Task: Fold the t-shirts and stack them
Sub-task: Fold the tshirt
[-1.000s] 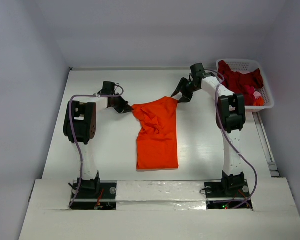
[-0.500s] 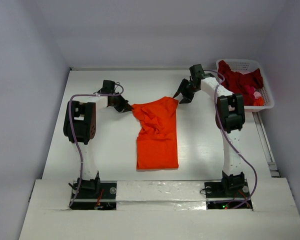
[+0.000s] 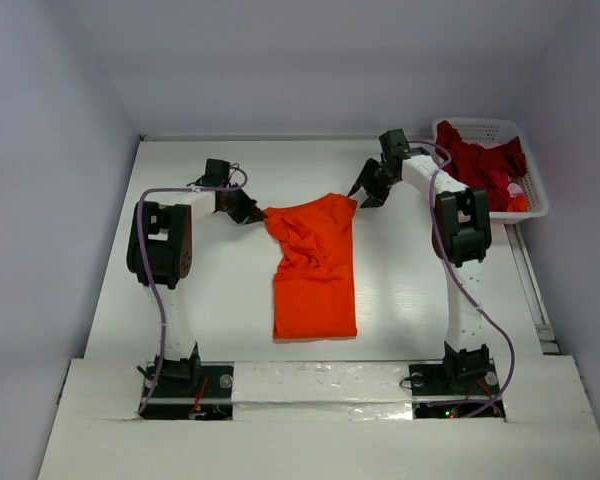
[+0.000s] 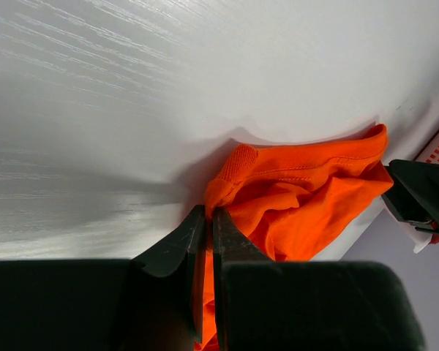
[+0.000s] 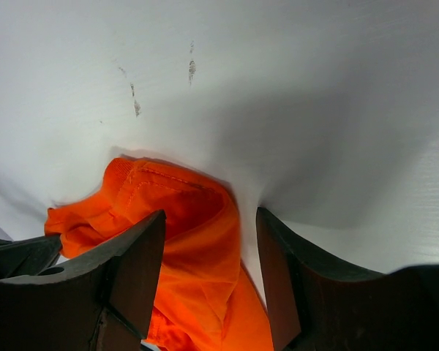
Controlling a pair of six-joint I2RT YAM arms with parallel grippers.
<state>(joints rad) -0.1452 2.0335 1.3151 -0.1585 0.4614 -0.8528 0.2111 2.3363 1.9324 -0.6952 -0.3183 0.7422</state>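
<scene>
A white latticed basket (image 3: 480, 123) sits at the far right corner of the table (image 3: 210, 300), just beside the right arm. It is heaped with crumpled dark red t-shirts (image 3: 475, 158). Toward its near end a pink scrap of cloth (image 3: 499, 184) and a small orange piece (image 3: 519, 203) show among them, both too small to identify.

The orange t-shirt (image 3: 315, 270) lies outside the basket, mid-table between the two arms. Its lower part is flat and narrow, and its upper edge is wrinkled and spans from one gripper to the other.

The left gripper (image 4: 208, 216) is clenched on a bunched corner of that upper edge, with the cloth pinched thin between its fingers. The right gripper (image 5: 211, 213) is at the opposite upper corner with its jaws spread apart. A hemmed fold of the orange cloth sits in the gap, unpinched.
</scene>
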